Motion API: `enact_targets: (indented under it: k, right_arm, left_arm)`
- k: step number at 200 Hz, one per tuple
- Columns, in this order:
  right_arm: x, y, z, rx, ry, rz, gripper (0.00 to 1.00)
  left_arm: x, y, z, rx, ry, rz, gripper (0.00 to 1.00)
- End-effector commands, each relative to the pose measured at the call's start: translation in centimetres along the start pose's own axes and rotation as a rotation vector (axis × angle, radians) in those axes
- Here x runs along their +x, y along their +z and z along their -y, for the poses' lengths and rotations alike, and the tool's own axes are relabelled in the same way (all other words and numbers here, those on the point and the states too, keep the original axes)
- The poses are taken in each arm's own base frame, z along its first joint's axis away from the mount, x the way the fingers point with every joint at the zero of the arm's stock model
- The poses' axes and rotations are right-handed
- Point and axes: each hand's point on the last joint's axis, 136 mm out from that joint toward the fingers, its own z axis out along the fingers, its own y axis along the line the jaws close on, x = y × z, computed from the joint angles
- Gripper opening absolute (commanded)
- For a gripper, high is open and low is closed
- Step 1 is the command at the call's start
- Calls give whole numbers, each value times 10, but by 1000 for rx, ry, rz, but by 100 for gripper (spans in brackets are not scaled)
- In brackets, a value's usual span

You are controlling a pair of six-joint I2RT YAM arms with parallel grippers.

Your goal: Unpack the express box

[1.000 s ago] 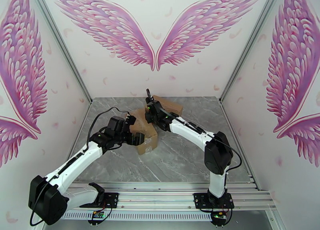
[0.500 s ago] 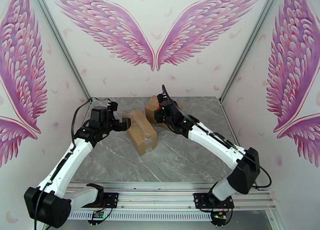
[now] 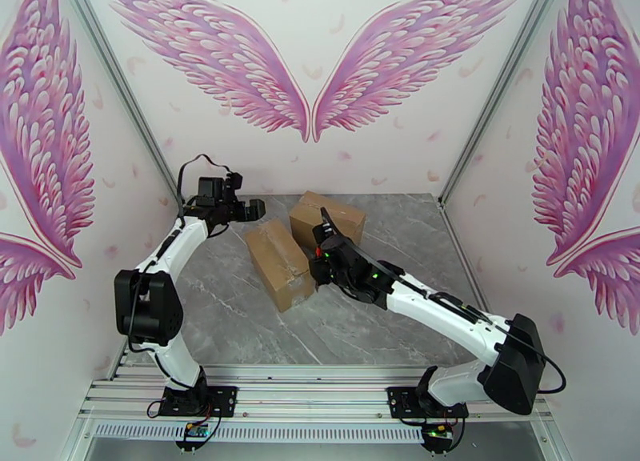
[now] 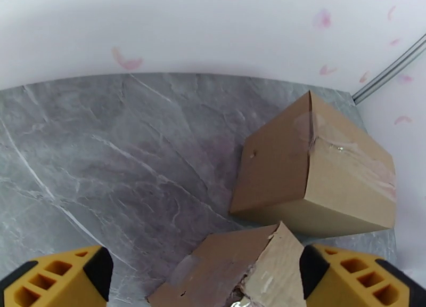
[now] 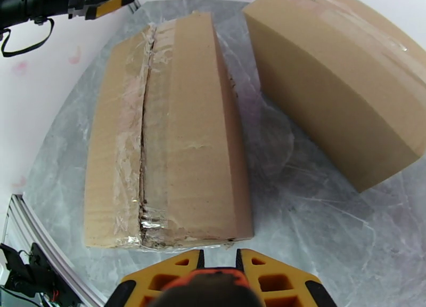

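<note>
Box (image 3: 278, 264): I see it mid-worktop (image 3: 360, 326), tape seam up.
Second box (image 3: 326, 218): just behind the box, toward its right.
Right hand (image 5: 218, 257): at the box's right, fingers close together; pinching or not, I cannot tell.
Left hand (image 3: 253, 209): spread wide, behind the box's left.

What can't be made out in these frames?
- Near box contents: right wrist view, flaps and tape cover them.
- Blurred dark-red thing in the right hand: too close to identify, cut by the bottom edge.
- Near box, left wrist view: bottom edge cuts most off.
</note>
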Motion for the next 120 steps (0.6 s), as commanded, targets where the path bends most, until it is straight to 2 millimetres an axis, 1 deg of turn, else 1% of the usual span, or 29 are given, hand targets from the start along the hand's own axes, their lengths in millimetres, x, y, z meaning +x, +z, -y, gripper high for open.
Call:
enact_targets:
  k: [1,27,42,45,47,49,72,87,99,120]
  right_arm:
    - [-18,6,-7,-17,66,58,0]
    - [-23,17,2,16,98,68,0]
    - [-27,21,8,32,110,79,0]
    - [-28,21,10,35,112,83,0]
    - [-29,21,10,34,113,86,0]
    - [-28,22,11,36,115,87,0]
    - [-35,23,19,32,143,122,0]
    - [-40,25,25,29,164,143,0]
    - [-44,27,26,16,173,156,0]
    - [-50,31,30,8,186,173,0]
  left_arm:
    - [1,-9,20,100,4,14,97]
    - [23,-18,24,110,-5,2,96]
    - [34,-29,26,112,-4,9,96]
    - [32,-33,28,113,-1,19,96]
    - [42,-30,25,109,-11,2,96]
    - [45,-32,25,108,-14,0,96]
    - [65,-48,27,100,-29,-2,96]
    - [73,-61,31,102,-34,19,96]
    - [78,-71,35,102,-33,33,96]
    - [90,-81,43,107,-29,24,96]
